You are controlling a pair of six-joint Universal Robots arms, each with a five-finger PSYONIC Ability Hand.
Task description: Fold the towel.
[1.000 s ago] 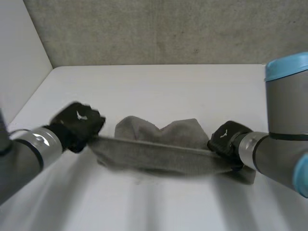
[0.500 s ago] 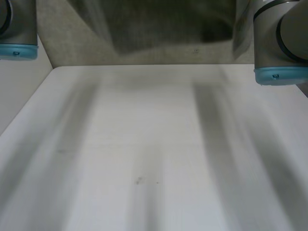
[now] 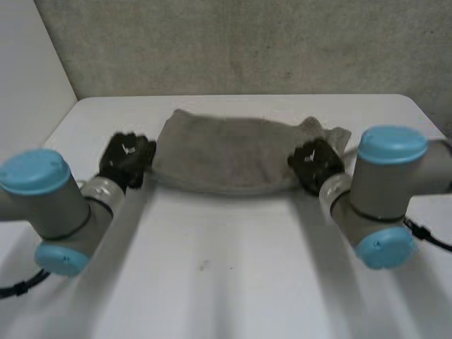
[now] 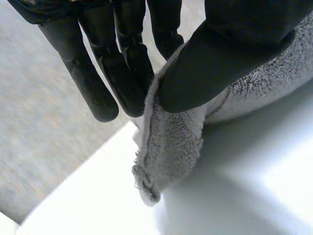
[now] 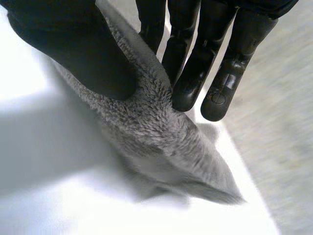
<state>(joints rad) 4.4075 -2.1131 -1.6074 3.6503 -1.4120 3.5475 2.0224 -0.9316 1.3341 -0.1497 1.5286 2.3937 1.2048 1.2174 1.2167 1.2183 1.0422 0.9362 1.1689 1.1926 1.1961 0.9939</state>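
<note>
Two hands are pinching the towel (image 3: pixel 226 155) at opposite ends. The left hand (image 3: pixel 126 159), at the middle left of the head view, and the right hand (image 3: pixel 314 164), at the middle right, are each clamping an end between thumb and straight fingers. Between them the grey cloth is lying spread across the upper middle of the frame, on the far part of the white counter (image 3: pixel 233 272). A second ago it was hanging bunched nearer the centre, and half a second ago it was swinging high at the top edge. So it is probably being laid flat, ready for a fold. The wrist views are adding the grips themselves: each thumb (image 4: pixel 220 58) is pressing terry pile against the fingers (image 4: pixel 129 73). A hemmed corner is drooping beyond the left hand's fingertips.
</note>
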